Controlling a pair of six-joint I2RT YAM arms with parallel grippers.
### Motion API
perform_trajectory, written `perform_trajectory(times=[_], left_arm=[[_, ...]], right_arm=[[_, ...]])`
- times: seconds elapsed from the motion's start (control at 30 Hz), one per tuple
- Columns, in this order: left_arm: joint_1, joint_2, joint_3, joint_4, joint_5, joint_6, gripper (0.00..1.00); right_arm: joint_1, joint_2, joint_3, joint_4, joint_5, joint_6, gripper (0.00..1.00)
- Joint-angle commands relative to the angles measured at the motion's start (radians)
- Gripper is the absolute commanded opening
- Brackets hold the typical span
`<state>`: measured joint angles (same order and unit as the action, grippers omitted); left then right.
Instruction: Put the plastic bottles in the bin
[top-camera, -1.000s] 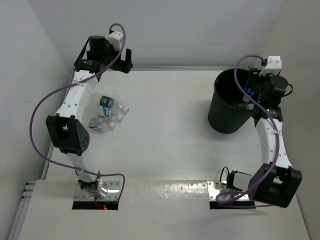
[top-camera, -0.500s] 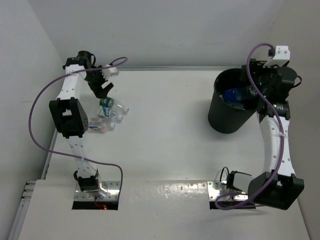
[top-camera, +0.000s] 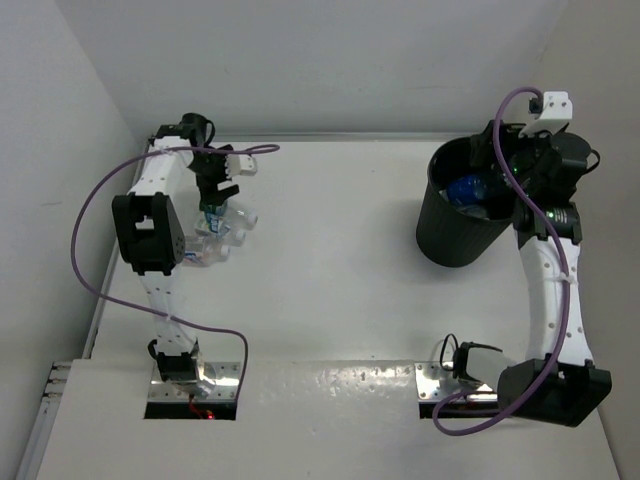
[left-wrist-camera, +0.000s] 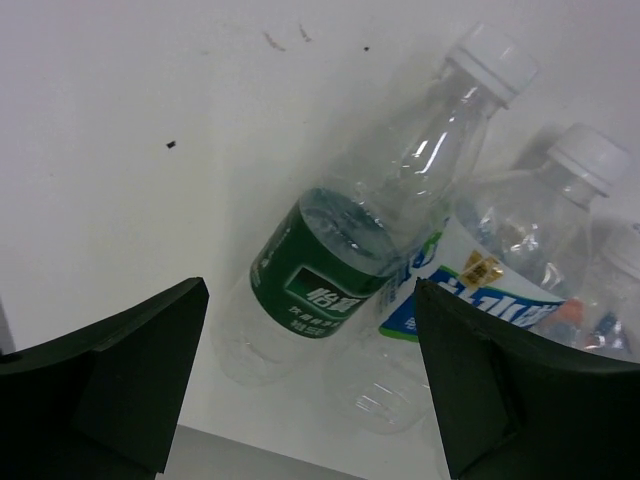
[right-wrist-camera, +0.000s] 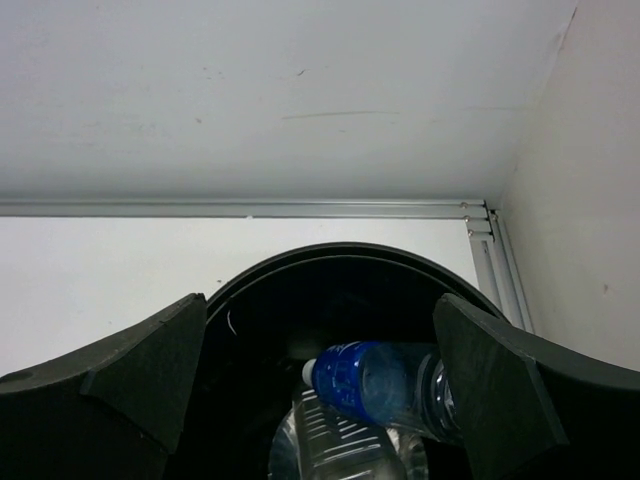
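At the far-left corner of the table (top-camera: 340, 255), the left gripper (left-wrist-camera: 308, 300) hovers over the plastic bottles (top-camera: 215, 238). Its fingers are spread wide, straddling the green-labelled bottle (left-wrist-camera: 322, 278).

- **Bottle:** clear, thin-walled, white-capped, lying flat against a blue-labelled neighbour (left-wrist-camera: 485, 290).
- **Judged step:** pick approach. Next calls for descent and a gentle squeeze; crinkly walls will likely give.
- **Other arm:** the right gripper (right-wrist-camera: 318, 310), fingers apart and empty, hangs above the bin (top-camera: 450, 235), which is black, ribbed and tapered, with bottles inside.
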<state>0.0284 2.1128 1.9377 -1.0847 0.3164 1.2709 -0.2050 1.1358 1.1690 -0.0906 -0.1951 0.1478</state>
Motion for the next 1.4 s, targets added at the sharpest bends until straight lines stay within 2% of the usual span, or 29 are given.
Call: perform_trajectory(times=[0.0,0.17,0.47,0.63,0.73,0.8,0.83,0.93,1.03,1.07,1.13,1.17,1.23,1.27,1.3,1.33,1.37], left_arm=[[-0.002,0.024,-0.011,0.072,-0.004,0.080,0.90],[-0.024,0.056,-0.058,0.147,-0.054,0.140,0.90],[-0.042,0.118,-0.081,0.147,-0.096,0.254,0.90],[-0.053,0.159,-0.069,0.147,-0.077,0.228,0.90],[-0.073,0.174,-0.046,0.147,-0.068,0.196,0.81],[-0.073,0.185,-0.004,0.147,-0.013,0.150,0.67],[-0.073,0.185,0.019,0.147,0.013,0.122,0.67],[-0.073,0.167,0.131,0.187,0.153,-0.025,0.58],[-0.073,0.081,0.211,0.282,0.338,-0.256,0.52],[-0.073,0.050,0.211,0.367,0.384,-0.416,0.48],[-0.091,-0.051,0.205,0.480,0.531,-0.610,0.43],[-0.091,-0.085,0.189,0.635,0.576,-0.842,0.43],[-0.128,-0.175,0.112,0.814,0.675,-1.073,0.43],[-0.142,-0.201,0.083,1.011,0.702,-1.188,0.43],[-0.156,-0.223,0.017,1.116,0.739,-1.425,0.43],[-0.171,-0.241,-0.012,1.211,0.748,-1.538,0.43],[-0.204,-0.267,-0.038,1.379,0.748,-1.643,0.43]], right_arm=[[0.010,-0.018,0.066,-0.009,-0.015,0.018,0.94],[0.027,-0.008,0.098,-0.037,-0.015,0.022,0.94],[0.038,-0.001,0.150,-0.086,-0.009,0.006,0.94],[0.038,-0.004,0.141,-0.090,-0.004,0.012,0.94],[0.049,-0.008,0.139,-0.086,-0.012,0.012,0.94],[0.062,-0.004,0.150,-0.078,-0.030,0.012,0.94],[0.065,-0.001,0.153,-0.078,-0.036,0.013,0.94],[0.087,0.001,0.159,-0.070,-0.082,0.029,0.92],[0.134,-0.004,0.150,-0.034,-0.159,0.062,0.89],[0.142,-0.004,0.149,-0.012,-0.179,0.085,0.88],[0.176,-0.002,0.143,0.027,-0.214,0.130,0.87],[0.187,0.002,0.146,0.057,-0.231,0.156,0.87],[0.243,0.019,0.162,0.121,-0.247,0.211,0.83],[0.257,0.028,0.173,0.129,-0.254,0.223,0.81],[0.297,0.038,0.199,0.137,-0.279,0.231,0.80],[0.311,0.057,0.216,0.150,-0.285,0.240,0.79],[0.326,0.086,0.245,0.158,-0.293,0.271,0.79]])
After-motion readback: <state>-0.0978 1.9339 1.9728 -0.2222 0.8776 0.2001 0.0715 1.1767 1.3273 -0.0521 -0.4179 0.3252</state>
